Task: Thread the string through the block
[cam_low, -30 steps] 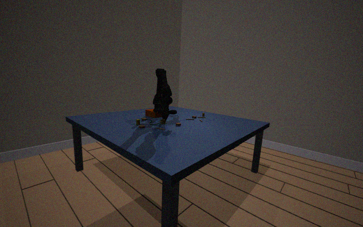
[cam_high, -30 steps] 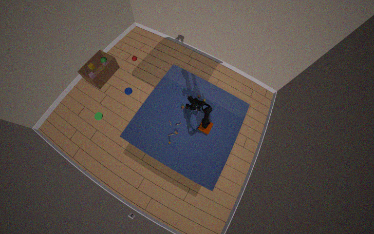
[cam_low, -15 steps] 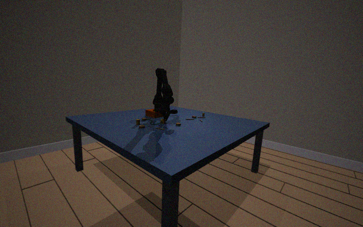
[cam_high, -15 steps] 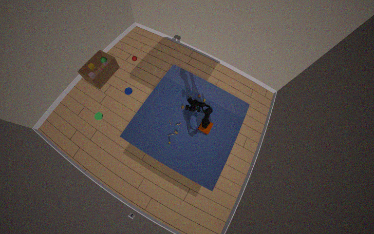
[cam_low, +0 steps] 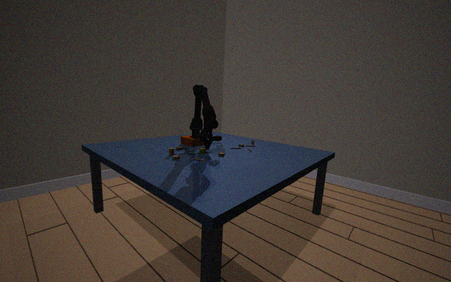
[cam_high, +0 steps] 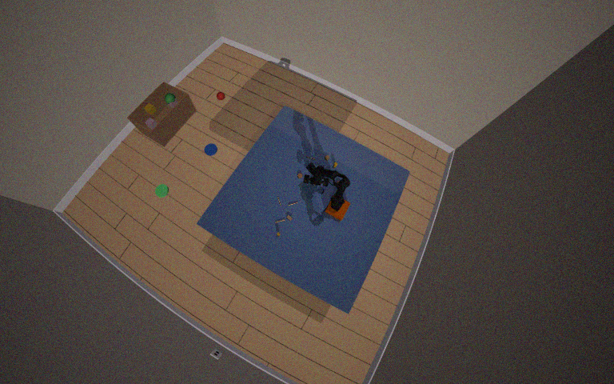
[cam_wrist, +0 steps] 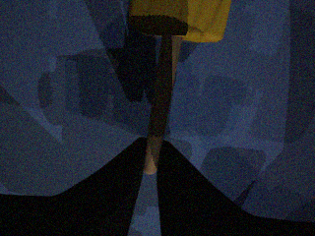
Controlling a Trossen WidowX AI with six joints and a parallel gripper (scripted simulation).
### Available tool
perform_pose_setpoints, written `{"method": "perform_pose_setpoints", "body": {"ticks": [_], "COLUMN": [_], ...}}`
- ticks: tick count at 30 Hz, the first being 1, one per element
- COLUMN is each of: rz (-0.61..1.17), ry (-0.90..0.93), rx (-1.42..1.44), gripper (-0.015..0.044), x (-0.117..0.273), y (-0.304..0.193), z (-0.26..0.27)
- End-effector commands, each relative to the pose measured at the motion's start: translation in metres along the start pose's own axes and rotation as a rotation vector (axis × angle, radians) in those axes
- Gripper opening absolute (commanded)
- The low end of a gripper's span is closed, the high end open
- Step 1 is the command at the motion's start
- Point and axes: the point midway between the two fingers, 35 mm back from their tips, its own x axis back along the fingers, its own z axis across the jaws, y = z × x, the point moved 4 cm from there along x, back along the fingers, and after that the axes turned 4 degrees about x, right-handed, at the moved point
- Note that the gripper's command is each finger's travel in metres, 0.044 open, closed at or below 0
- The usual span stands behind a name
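Observation:
My gripper (cam_wrist: pixel 153 146) (cam_low: pixel 207 148) is shut on the near end of the wooden stick (cam_wrist: pixel 160 108), low over the table. In the wrist view the stick runs from between the fingertips up to the yellow block (cam_wrist: pixel 209 19) (cam_low: pixel 202 150) and comes out of its near side. The block sits on the table, with a length of bare stick between it and the fingertips. The block's far side is out of the wrist view. A thin green string (cam_low: pixel 194 153) lies on the table left of the block. Which disc is its button I cannot tell.
The orange box (cam_high: pixel 343 210) (cam_low: pixel 189 141) is at the arm's base. A cylinder (cam_low: pixel 171 151), a disc (cam_low: pixel 175 157) and a loose stick (cam_low: pixel 199 160) lie around the block. Another disc (cam_high: pixel 299 175) (cam_low: pixel 221 154) is nearby. Loose sticks (cam_high: pixel 293 203) (cam_low: pixel 235 148) lie farther off.

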Motion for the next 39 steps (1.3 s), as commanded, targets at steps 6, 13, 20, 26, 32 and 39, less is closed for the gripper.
{"method": "perform_pose_setpoints", "body": {"ticks": [6, 13, 20, 26, 32, 39], "rz": [-0.001, -0.001, -0.001, 0.000, 0.001, 0.001], "ry": [0.000, 0.001, 0.002, 0.003, 0.003, 0.001], "rx": [-0.005, -0.006, -0.006, -0.009, -0.019, -0.016], "gripper": [0.0000, 0.0000, 0.0000, 0.0000, 0.0000, 0.0000], "x": [0.000, 0.000, 0.000, 0.000, 0.000, -0.005], "y": [-0.013, -0.023, -0.033, -0.041, -0.047, -0.055], "z": [0.000, 0.001, 0.002, 0.003, 0.005, 0.006]}}
